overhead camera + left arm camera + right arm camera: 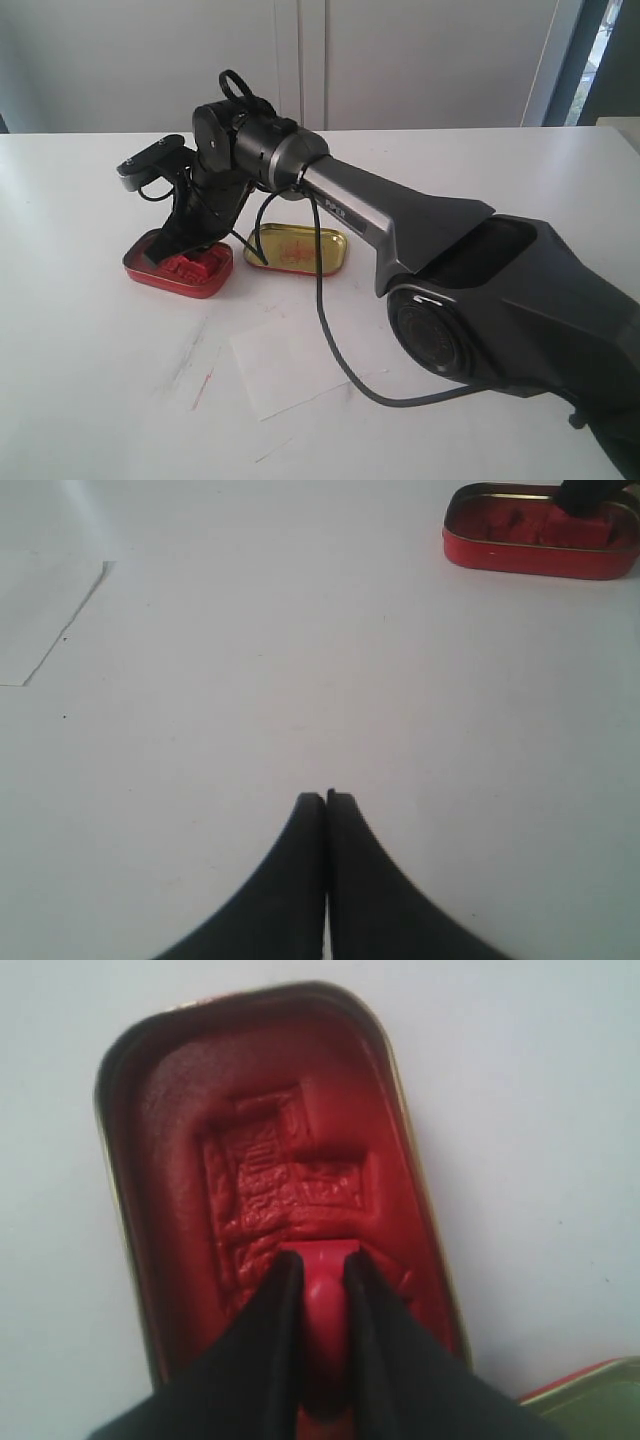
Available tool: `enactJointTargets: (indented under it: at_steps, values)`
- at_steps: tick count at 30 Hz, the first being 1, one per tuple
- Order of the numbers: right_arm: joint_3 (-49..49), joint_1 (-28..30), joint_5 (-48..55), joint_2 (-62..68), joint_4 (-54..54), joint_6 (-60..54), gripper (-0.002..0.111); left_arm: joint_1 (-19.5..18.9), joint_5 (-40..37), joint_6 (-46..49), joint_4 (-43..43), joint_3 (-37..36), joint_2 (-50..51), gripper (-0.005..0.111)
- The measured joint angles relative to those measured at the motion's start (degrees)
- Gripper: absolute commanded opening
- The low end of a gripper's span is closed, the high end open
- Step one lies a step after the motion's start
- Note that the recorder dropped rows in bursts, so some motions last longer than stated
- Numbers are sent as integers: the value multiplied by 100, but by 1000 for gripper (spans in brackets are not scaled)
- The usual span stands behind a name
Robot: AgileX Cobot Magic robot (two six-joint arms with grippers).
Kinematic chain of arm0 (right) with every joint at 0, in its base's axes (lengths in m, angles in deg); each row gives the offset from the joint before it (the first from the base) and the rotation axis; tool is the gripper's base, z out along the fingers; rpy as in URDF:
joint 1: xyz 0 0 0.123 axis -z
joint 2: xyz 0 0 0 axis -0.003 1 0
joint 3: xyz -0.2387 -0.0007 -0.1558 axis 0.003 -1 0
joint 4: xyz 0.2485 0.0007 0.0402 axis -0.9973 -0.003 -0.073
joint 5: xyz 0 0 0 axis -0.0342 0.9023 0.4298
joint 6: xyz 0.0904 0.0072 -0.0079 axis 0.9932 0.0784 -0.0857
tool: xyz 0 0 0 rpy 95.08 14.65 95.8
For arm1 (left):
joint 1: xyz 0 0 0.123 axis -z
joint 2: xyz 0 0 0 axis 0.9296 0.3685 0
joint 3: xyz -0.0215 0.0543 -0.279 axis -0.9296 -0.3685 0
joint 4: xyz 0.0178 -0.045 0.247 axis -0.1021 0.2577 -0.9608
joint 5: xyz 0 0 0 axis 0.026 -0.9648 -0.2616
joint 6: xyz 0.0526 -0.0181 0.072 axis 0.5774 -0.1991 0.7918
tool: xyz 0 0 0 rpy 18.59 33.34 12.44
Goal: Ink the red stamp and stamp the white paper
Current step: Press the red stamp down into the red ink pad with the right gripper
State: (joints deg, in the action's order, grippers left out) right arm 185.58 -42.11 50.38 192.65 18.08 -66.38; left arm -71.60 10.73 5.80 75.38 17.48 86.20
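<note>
My right gripper [322, 1262] is shut on the red stamp [325, 1305], whose handle shows between the two black fingers. The stamp's base rests on the red ink pad inside the red-filled tin [200, 1140], which bears several stamped impressions. In the exterior view the right gripper [172, 250] reaches down into that tin [180, 268] at the left. The white paper [300, 365] lies flat in front of the tins, and its corner shows in the left wrist view [40, 615]. My left gripper [326, 798] is shut and empty over the bare table.
The gold-lined tin lid [298, 248] lies just right of the red tin. A black cable [335, 350] from the right arm trails across the paper. Faint red smears [203, 385] mark the white table left of the paper.
</note>
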Motion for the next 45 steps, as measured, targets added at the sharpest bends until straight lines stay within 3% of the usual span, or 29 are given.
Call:
enactJointTargets:
  at_steps: [45]
  values:
    - [0,0,15,-58,187,11,0,0,0,0,0,0,0,0]
